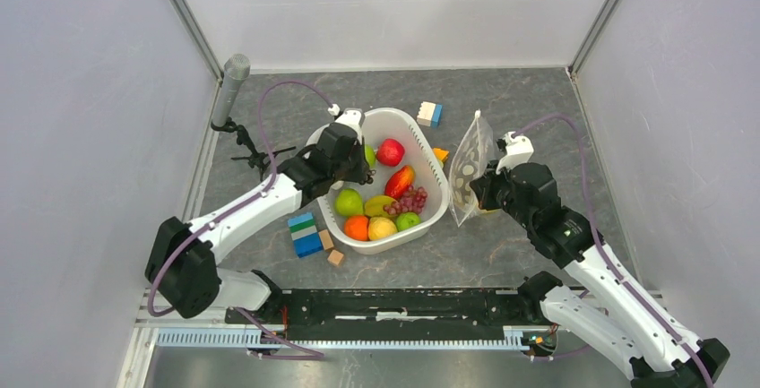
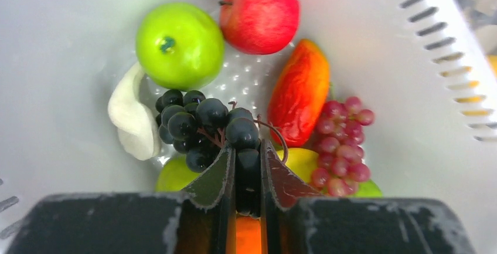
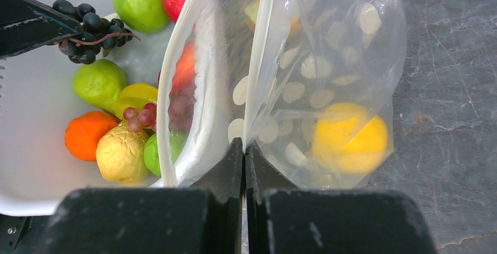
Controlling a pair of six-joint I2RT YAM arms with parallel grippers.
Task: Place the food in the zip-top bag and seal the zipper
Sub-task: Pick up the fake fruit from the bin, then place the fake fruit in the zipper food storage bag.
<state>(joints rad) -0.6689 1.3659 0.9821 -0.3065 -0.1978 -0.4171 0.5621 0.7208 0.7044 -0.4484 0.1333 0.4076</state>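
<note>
On the tabletop [image 1: 511, 101], just right of the white tub [image 1: 399, 124], the zip-top bag [image 1: 470, 159] is held upright with its mouth gaping. One rim is pinched in the tightly closed right hand [image 3: 244, 160], and a yellow fruit [image 3: 350, 139] is seen inside. Over the tub's left side, the left hand [image 2: 247, 148] is angled downward and clamped on a bunch of dark grapes [image 2: 199, 128] above the other food [image 2: 258, 13].

You are seeing black grapes [image 2: 199, 128], a green apple [image 2: 179, 44] and a red apple [image 2: 259, 11] against a white tub [image 2: 58, 60] — clear bag [image 3: 328, 48] showing white dots.
</note>
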